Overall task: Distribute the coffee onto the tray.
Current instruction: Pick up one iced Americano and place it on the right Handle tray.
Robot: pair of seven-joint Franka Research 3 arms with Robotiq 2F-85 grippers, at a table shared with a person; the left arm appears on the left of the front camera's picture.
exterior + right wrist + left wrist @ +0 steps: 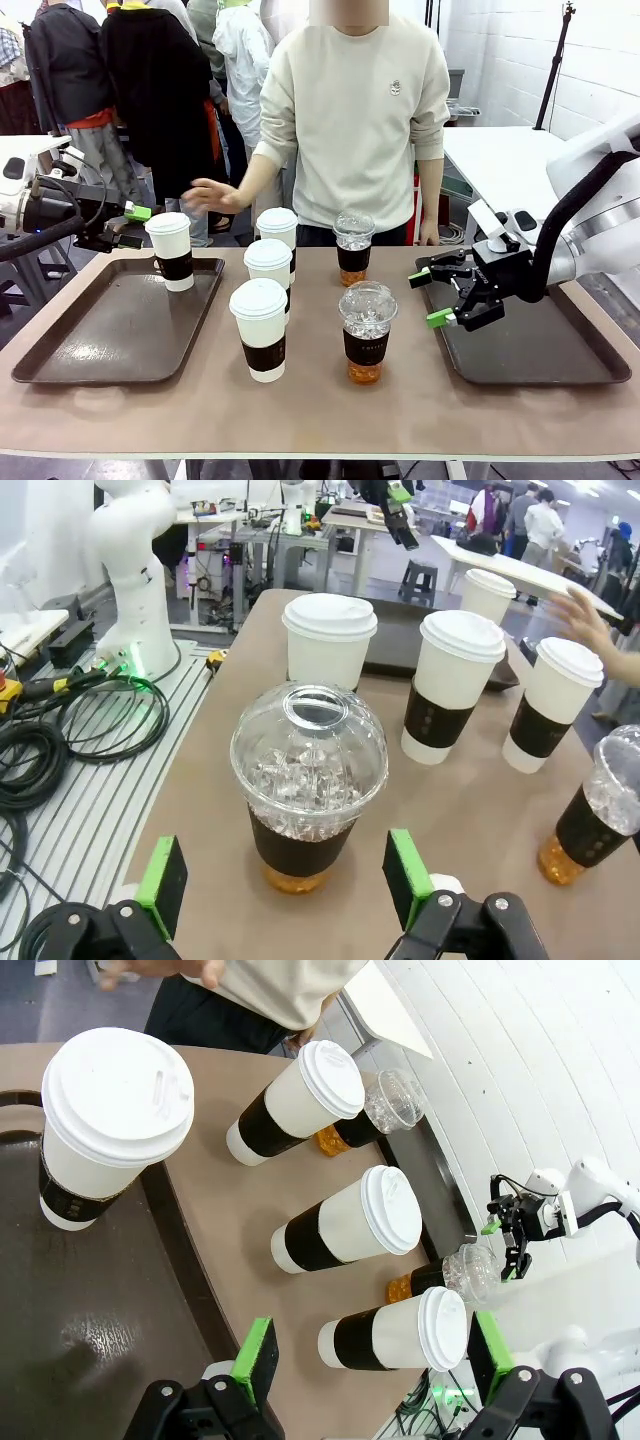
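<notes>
**White cup on the left tray, five cups waiting**

One lidded white cup [172,250] stands upright at the far corner of your left tray [105,345]. I judge it was tucked back there so the rest of the tray is left free for more. Your left gripper [132,226] sits just beside it, not touching, fingers spread wide and holding nothing.

Three more white cups [268,268] stand in a line down the middle of the table [330,415]. The far dome-lidded cup [354,245] and the near dome-lidded cup [367,330], both with amber drink, form a second line on their right. That split looks deliberate, with the paper cups nearer your left arm and the plastic ones nearer your right.

Your right gripper [431,298] hovers over the inner edge of the right tray [560,350]. It is turned sideways, jaws wide with nothing between them, and aimed at the near dome-lidded cup. The right wrist view has that cup centred just ahead of the pads. Take it at the sleeve, since thin plastic will likely flex. Mind the person's hand [212,195] raised behind the far cups.
</notes>
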